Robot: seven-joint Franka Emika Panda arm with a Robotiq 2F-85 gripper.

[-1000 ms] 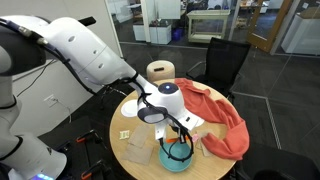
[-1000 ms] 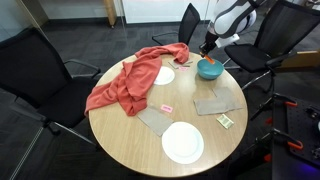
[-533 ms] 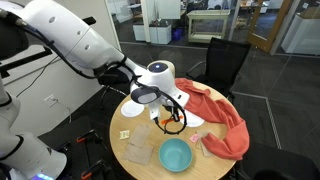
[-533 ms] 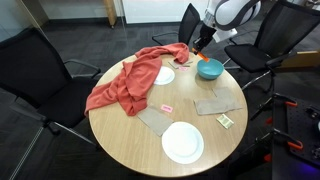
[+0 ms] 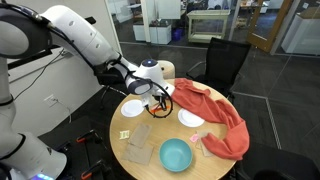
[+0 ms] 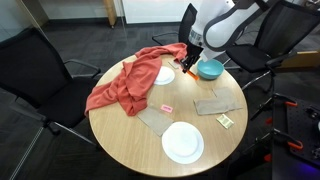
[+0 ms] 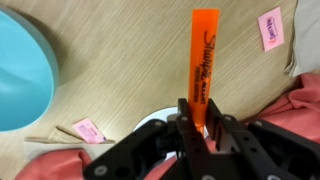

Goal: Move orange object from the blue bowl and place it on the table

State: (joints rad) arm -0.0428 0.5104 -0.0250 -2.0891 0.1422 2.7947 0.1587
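My gripper [image 7: 197,118] is shut on the orange object [image 7: 203,60], a short orange marker that sticks out from between the jaws. It hangs over the round wooden table [image 7: 120,50], beside the blue bowl [image 7: 20,70], which looks empty. In both exterior views the gripper [image 5: 163,100] [image 6: 188,68] hovers above the table next to the bowl [image 5: 175,155] [image 6: 210,69], near the edge of the red cloth. The marker shows as a small orange spot [image 6: 187,72] at the fingertips.
A red cloth [image 6: 130,85] [image 5: 225,115] drapes over one side of the table. White plates [image 6: 182,142] [image 6: 163,75] [image 5: 133,107], grey mats [image 6: 215,102] and pink sweetener packets [image 7: 271,27] [image 7: 88,128] lie on the wood. Black chairs [image 6: 30,60] ring the table.
The gripper rose out of the blue bowl with the orange marker in it and moved sideways away from the bowl, toward the cloth and a white plate.
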